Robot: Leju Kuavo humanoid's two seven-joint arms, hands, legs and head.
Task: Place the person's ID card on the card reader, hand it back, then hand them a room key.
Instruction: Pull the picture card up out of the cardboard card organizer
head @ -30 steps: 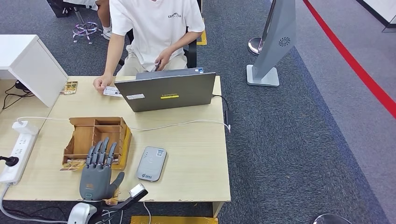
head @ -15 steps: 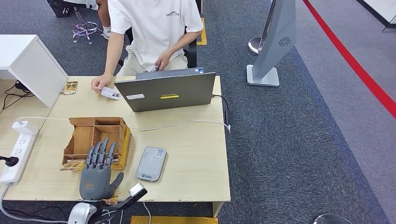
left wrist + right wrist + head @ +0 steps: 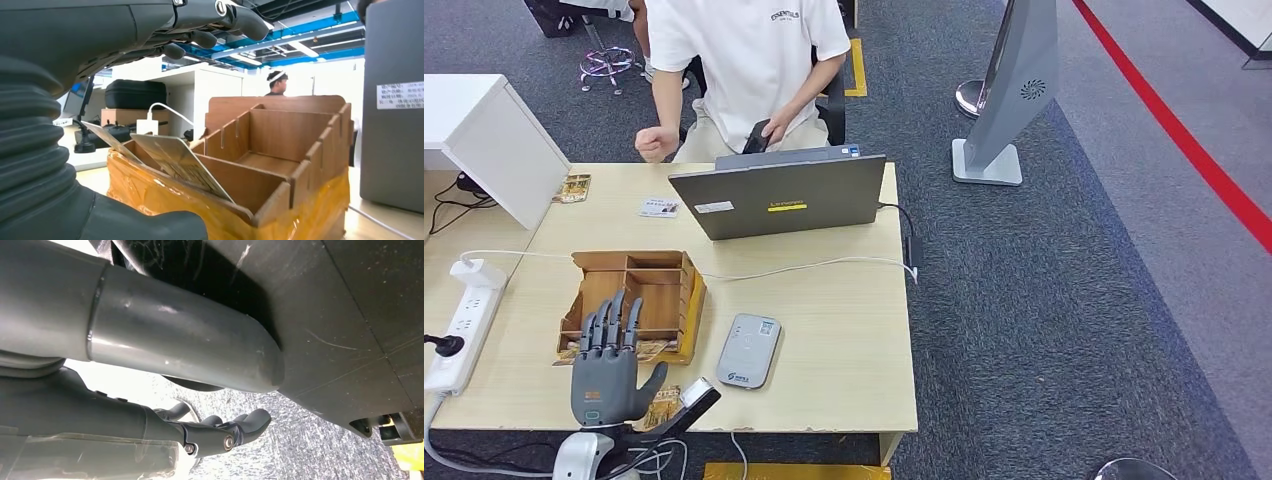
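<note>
The ID card point(image 3: 658, 207) lies flat on the wooden desk point(image 3: 844, 330) well beyond the fingertips of the left hand point(image 3: 604, 365), just left of the grey laptop point(image 3: 779, 193) and apart from the person's raised fist point(image 3: 656, 143). The left hand hovers with its fingers point(image 3: 610, 320) spread and straight, holding nothing, their tips over the near edge of the wooden compartment box point(image 3: 634, 300). That box has yellow tape around its base; the left wrist view shows room key cards point(image 3: 177, 162) leaning tilted in its near compartment, below the fingers point(image 3: 235, 17), while the further compartments look bare. From the head view the cards are mostly hidden by the hand. The grey card reader point(image 3: 749, 350) sits just to the thumb side of the hand, between box and desk edge. A white cable point(image 3: 804, 266) crosses the desk between the box and the laptop, and a white power strip point(image 3: 464, 320) lies beyond the hand's outer side. The right hand point(image 3: 220, 432) hangs over speckled carpet, fingers loosely curled, gripping nothing. The laptop's lid stands between the person and the reader.
</note>
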